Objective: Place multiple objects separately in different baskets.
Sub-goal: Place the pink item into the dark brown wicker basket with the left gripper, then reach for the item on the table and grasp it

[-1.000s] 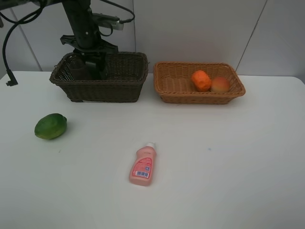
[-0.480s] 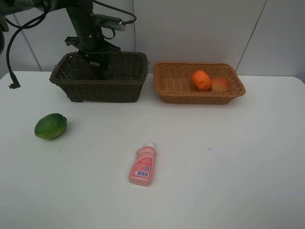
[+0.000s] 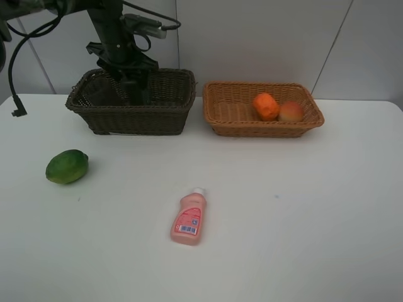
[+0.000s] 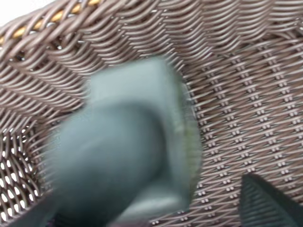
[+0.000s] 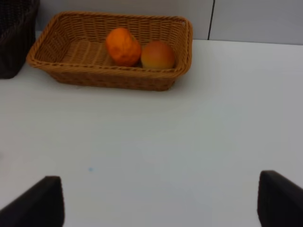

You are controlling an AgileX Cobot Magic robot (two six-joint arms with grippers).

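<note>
1. The dark brown basket [image 3: 157, 116] stands at the far left of the white desk [image 3: 302, 214], along its far edge. The light orange-tan basket [image 3: 233, 126] stands just beside it on the same edge, with a narrow strip of desk between them.
2. The left gripper [image 3: 132, 88] reaches down into the dark brown basket near its back wall.
3. In the left wrist view the dark green pump bottle [image 4: 128, 151] shows as a blurred shape inside the dark brown basket, over its woven floor and wall. I cannot tell whether it lies or stands.
4. One dark finger [image 4: 270, 203] of the left gripper stands clear of the bottle with bare weave between them. The jaws are spread and grip nothing.
5. The orange [image 3: 266, 106] and the red-yellow peach [image 3: 290, 111] lie side by side in the light basket, toward its right end and touching or nearly so. The orange is on the side nearer the dark basket.
6. The green round fruit [image 3: 67, 166] lies on the desk near its left edge, in front of the dark basket and well apart from it.
7. The pink white-capped bottle [image 3: 187, 219] lies flat near the middle of the desk, label up. Its cap points toward the far edge.
8. The right gripper [image 5: 163, 203] hangs over bare desk in front of the light basket. Its two fingers are wide apart with nothing between them.
</note>
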